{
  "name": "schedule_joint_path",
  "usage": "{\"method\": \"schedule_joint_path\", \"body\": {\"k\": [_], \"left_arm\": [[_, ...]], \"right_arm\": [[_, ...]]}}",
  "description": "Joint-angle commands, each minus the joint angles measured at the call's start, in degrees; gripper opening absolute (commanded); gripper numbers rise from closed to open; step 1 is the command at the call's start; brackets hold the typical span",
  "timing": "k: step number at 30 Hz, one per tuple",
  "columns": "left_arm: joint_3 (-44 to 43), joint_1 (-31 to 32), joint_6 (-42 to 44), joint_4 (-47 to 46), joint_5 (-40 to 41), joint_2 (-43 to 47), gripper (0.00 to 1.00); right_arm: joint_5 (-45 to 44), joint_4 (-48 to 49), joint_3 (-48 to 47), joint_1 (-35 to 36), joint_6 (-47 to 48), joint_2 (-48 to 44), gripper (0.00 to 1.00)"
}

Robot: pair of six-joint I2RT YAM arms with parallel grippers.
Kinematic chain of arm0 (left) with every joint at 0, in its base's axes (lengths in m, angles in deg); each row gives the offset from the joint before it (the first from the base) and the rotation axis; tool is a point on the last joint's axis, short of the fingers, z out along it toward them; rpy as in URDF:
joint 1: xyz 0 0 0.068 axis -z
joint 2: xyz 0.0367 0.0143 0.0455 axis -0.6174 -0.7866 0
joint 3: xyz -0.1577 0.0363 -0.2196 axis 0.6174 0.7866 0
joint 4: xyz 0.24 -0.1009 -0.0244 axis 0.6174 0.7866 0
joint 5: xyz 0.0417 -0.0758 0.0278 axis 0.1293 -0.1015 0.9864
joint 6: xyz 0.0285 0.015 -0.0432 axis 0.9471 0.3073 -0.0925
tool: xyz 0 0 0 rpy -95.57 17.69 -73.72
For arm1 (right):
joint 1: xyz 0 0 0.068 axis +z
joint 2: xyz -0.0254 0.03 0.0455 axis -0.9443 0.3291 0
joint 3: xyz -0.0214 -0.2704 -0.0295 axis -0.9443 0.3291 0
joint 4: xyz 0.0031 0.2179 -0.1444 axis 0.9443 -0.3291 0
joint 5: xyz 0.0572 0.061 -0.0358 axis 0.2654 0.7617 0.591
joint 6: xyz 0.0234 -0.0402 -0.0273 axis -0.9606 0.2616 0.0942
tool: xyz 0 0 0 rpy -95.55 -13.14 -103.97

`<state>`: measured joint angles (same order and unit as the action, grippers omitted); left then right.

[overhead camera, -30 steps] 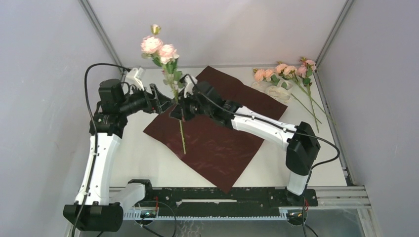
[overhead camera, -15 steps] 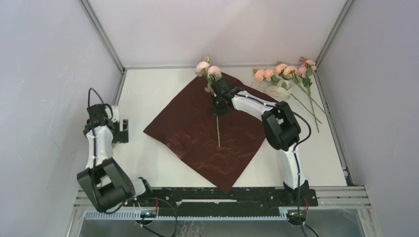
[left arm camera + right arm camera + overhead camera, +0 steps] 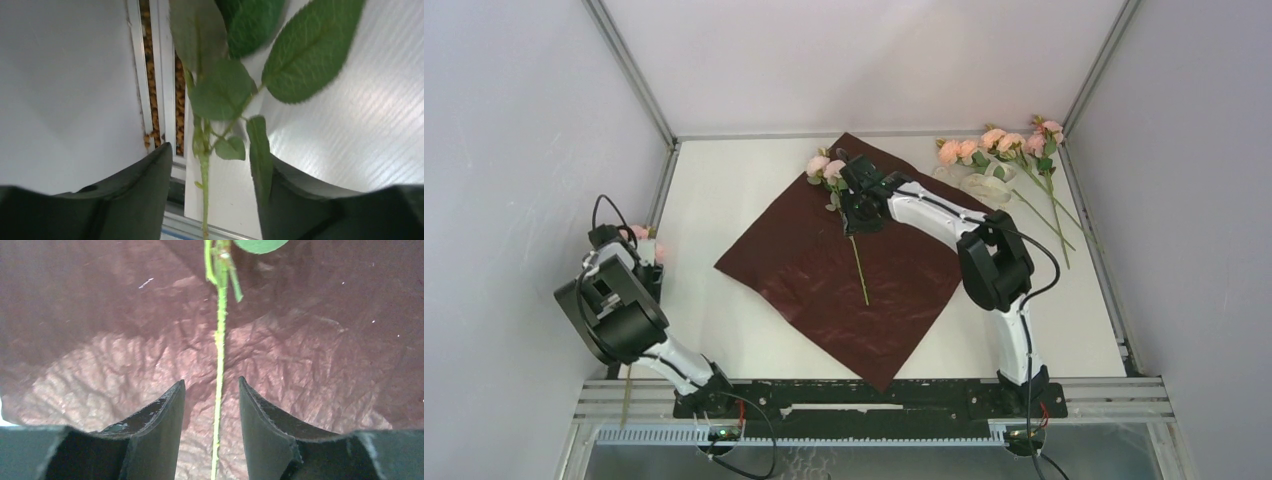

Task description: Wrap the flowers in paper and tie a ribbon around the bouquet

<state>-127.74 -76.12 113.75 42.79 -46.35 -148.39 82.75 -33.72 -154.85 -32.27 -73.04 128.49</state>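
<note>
1. Between the fingers of the right claw (image 3: 211, 382), a rose (image 3: 220, 340) lies flat on the paper (image 3: 100, 365). The jaws stand apart, clear of the stem, so this claw is open and holds nothing.
2. Just beyond that claw lie the rose's blooms. Its stem runs back under the claw toward the paper's middle.
3. In the gap of the left claw (image 3: 213, 152), out by the left edge of the tabletop (image 3: 724, 170) and well apart from the paper, a second rose (image 3: 220, 95) shows stem and leaves. These jaws are apart too and the stem looks unpinched, though I cannot tell what carries it.
4. Well to the right of the right claw, past the paper's far corner, the other flowers (image 3: 999, 142) and the ribbon (image 3: 984, 185) lie on the tabletop.
5. By my judgement the task is early. One rose is laid on the paper. The rest are yet to be brought over, then the paper rolled around them and the ribbon tied. Nothing is wrapped.
</note>
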Motion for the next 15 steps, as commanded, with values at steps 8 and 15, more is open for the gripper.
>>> {"method": "schedule_joint_path", "body": {"k": [8,15], "left_arm": [[-5.64,-1.03,-0.66,5.62,-17.71,-6.62,0.02],[-9.86,-0.99,-8.10,13.98,-40.93,8.62,0.00]], "right_arm": [[-2.11,1.60,5.70,3.51,2.03,-14.55,0.53],[-1.30,8.42,13.15,6.58,4.74,-23.16,0.56]]}}
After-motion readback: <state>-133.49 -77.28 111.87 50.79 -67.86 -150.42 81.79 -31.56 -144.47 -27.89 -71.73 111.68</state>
